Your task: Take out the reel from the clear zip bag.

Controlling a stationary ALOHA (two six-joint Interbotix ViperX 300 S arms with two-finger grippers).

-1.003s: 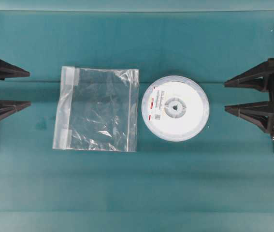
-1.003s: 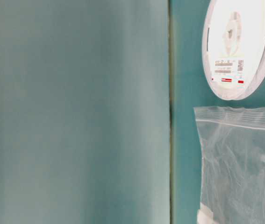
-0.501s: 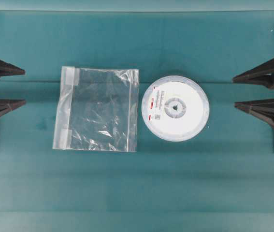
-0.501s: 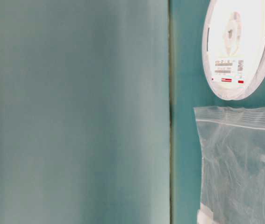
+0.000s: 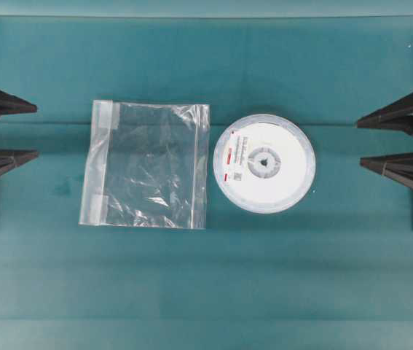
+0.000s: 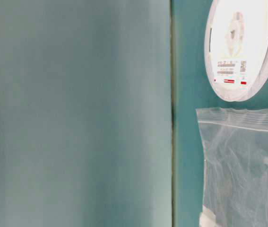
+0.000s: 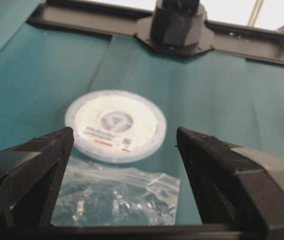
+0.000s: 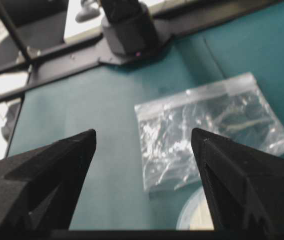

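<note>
Two things lay on the teal cloth (image 5: pixel 279 277), side by side and just apart: the reel (image 5: pixel 264 163) on the right, the clear zip bag (image 5: pixel 148 165) on the left. The reel sat wholly outside the bag, flat, label up, so the task looked already done.

The left gripper (image 5: pixel 2 131) waited at the left edge and the right gripper (image 5: pixel 395 143) at the right edge, each with jaws spread wide and holding nothing, both well clear of the two things. The reel lay nearer the right gripper, the bag nearer the left. The bag's whitish zip strip ran along its right edge, far-to-near, on the side facing the reel.

The reel was a flat, round, hard white plastic disc with a grey hub and centre hole, its white label carrying red marks and a small code. The bag was thin, crinkled, glossy film, roughly square, lying limp and seemingly empty.
</note>
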